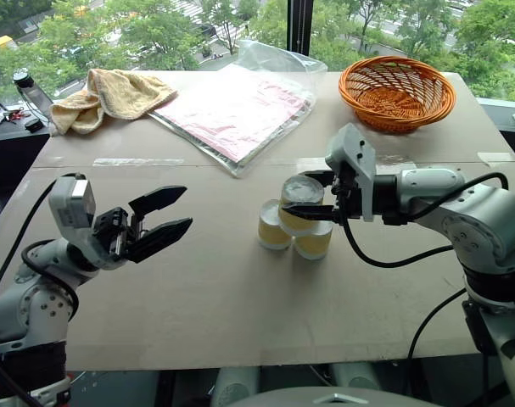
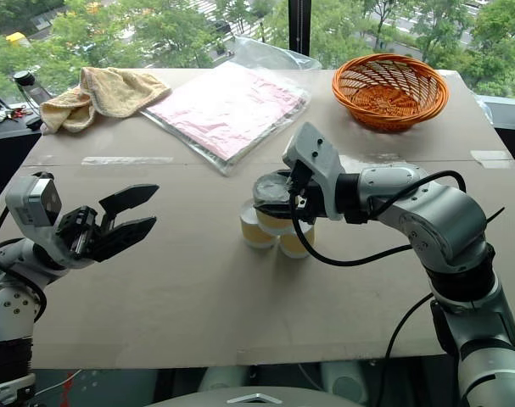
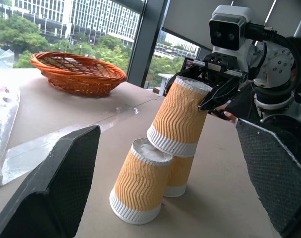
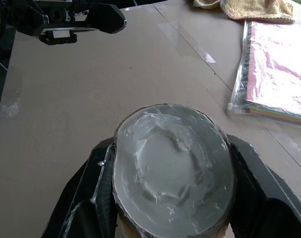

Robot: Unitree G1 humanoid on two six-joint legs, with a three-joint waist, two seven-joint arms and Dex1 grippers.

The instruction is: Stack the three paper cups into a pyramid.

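Black fingers (image 3: 215,95) of the right gripper (image 1: 315,196) sit on either side of the top cup (image 3: 180,117), close against its upper part; whether they still press on it or have just let go I cannot tell. That cup stands upside down, its rim resting on the two lower cups (image 1: 275,227) (also upside down, touching each other side by side). All three sit about mid-table, a little right of centre.

Over on the left, the left gripper (image 1: 166,218) hangs above the table (image 1: 206,297) with its jaws spread wide and nothing between them, pointing toward the cups but well apart from them.

Far right stands an orange basket (image 1: 398,91). Far centre lies a clear plastic sleeve of pink sheets (image 1: 232,110), and far left a crumpled yellow towel (image 1: 104,97). None of these crowd the stack. Bare tabletop runs between the two grippers and all along the near edge.

Each cup has wavy yellow-tan ribbed sides, a white band at the rim, and a whitish upturned base (image 4: 172,171).
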